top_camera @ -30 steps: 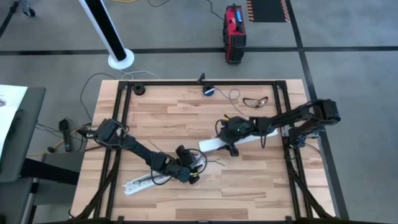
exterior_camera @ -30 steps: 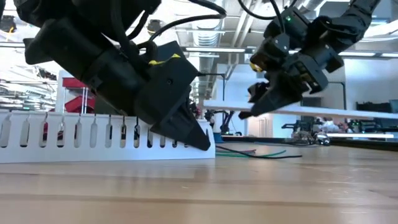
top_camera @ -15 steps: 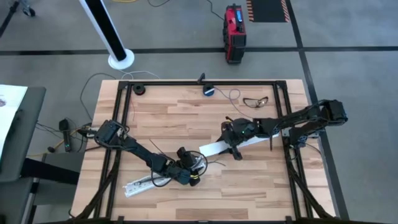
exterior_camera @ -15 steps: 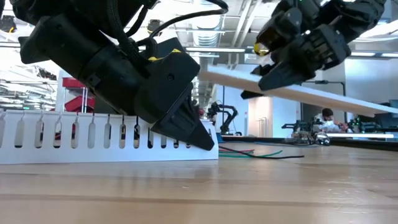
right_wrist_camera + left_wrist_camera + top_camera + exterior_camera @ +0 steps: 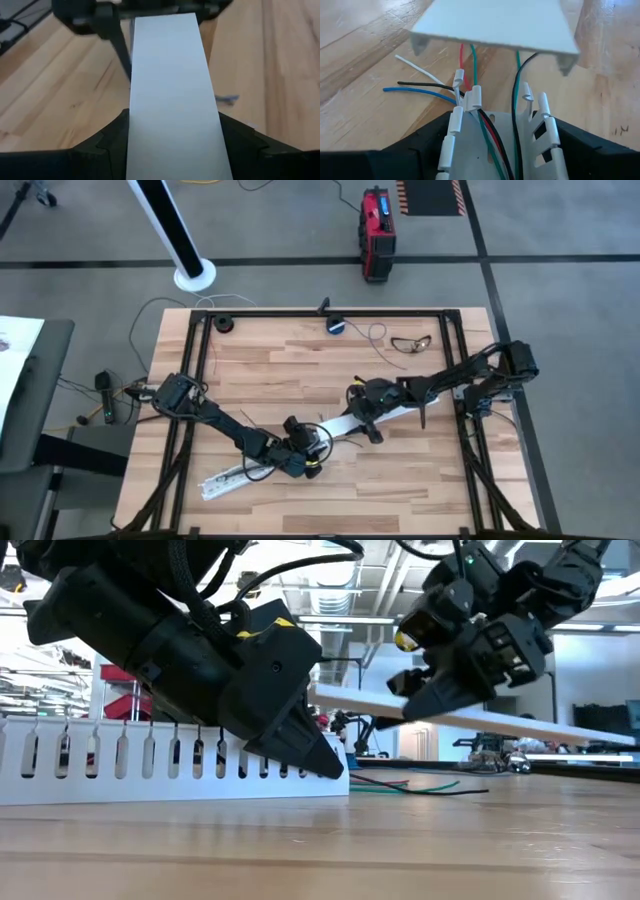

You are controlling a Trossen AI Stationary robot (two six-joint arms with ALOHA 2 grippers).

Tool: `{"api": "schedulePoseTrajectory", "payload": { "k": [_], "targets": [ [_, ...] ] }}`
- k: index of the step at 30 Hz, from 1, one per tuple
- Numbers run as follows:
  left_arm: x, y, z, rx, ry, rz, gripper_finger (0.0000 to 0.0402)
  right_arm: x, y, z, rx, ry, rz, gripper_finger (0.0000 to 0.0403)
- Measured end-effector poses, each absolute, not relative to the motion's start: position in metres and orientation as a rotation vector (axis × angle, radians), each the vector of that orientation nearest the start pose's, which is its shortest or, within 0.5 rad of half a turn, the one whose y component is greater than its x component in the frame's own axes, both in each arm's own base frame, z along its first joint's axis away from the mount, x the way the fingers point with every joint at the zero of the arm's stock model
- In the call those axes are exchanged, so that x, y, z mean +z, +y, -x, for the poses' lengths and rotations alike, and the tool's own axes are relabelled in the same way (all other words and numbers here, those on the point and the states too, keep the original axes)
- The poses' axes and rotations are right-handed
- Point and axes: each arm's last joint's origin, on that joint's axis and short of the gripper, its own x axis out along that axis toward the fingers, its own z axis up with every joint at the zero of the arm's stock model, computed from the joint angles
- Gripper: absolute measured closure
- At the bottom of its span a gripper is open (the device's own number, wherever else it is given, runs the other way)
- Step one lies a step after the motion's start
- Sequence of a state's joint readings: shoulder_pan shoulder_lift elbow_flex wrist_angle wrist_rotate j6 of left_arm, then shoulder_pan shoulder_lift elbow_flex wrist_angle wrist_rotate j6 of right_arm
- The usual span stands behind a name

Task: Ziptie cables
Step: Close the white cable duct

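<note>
From above, the left gripper point(image 5: 305, 463) near the table's front edge covers the end of the slotted white duct point(image 5: 232, 477), so the grip on it is out of sight. In the left wrist view the cables point(image 5: 485, 130) run down out of frame between the duct's fingers, and the white cover strip point(image 5: 495, 22) is cut off at the picture's edge. In the right wrist view that strip fills the middle and hides the right gripper's point(image 5: 172, 150) fingertips; the left arm beyond is a dark blur. In the low view both arms are cropped and the duct's left end is cut off
</note>
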State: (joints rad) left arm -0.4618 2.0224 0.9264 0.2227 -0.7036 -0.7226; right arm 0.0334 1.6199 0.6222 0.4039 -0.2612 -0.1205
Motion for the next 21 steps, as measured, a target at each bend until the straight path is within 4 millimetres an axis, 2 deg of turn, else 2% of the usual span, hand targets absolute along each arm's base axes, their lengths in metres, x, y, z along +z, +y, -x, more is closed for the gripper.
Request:
{"api": "schedulePoseTrajectory", "payload": {
  "k": [7, 14, 21],
  "targets": [
    [0.082, -0.143, -0.329, 0.459, 0.599, 0.209, 0.0142, 0.151, 0.020, -0.305, 0.387, 0.518, 0.101, 0.0183],
    [0.082, -0.143, -0.330, 0.455, 0.597, 0.212, 0.0142, 0.141, 0.020, -0.303, 0.402, 0.583, 0.110, 0.0183],
    [0.082, -0.143, -0.330, 0.452, 0.596, 0.213, 0.0142, 0.139, 0.019, -0.306, 0.415, 0.551, 0.145, 0.0183]
  ]
}}
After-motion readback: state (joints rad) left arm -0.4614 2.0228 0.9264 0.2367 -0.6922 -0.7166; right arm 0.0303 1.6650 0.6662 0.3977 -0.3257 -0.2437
